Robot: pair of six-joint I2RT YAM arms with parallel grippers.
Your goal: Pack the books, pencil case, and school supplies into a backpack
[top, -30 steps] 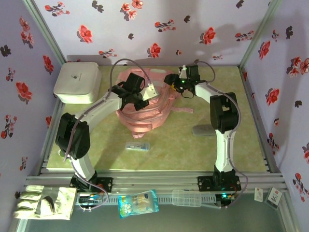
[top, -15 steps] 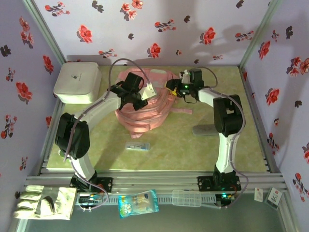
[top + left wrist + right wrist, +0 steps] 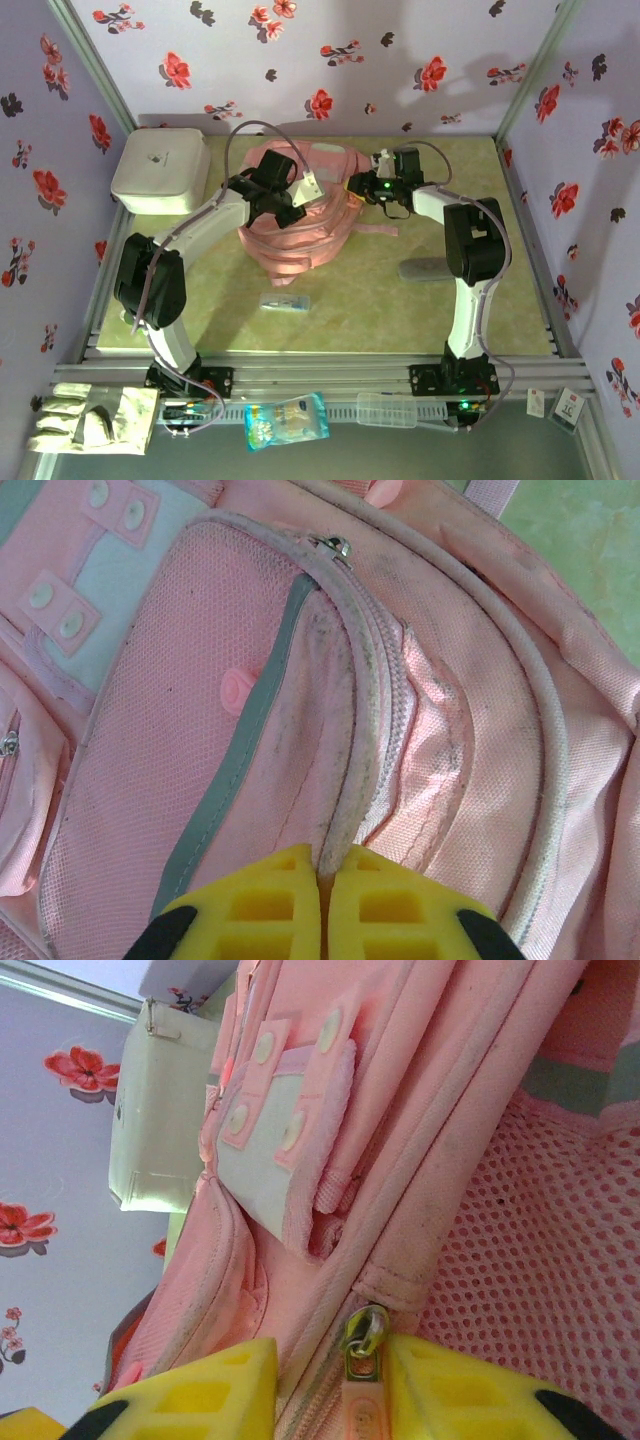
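The pink backpack [image 3: 296,222] lies at the middle back of the table. My left gripper [image 3: 298,197] [image 3: 325,865] is shut on a pale piped seam of the backpack [image 3: 350,730] beside a zip. My right gripper [image 3: 356,187] [image 3: 335,1385] is at the bag's right side, open, its yellow fingers [image 3: 205,1390] narrowly either side of the zip band. The metal zipper pull [image 3: 362,1345] rests against the right finger. The grey pencil case [image 3: 424,268] lies right of the bag. A clear packet of school supplies [image 3: 284,301] lies in front. The books are out of view.
A white rounded box [image 3: 160,170] stands at the back left corner. Off the table's near edge lie a blue-white bag [image 3: 286,420], pale gloves [image 3: 90,418] and a clear case [image 3: 387,408]. A pink strap [image 3: 375,229] trails right of the backpack.
The right gripper's jaws have narrowed around the zipper pull, and its arm has shifted a little right and nearer. The left gripper has stayed clamped on the seam.
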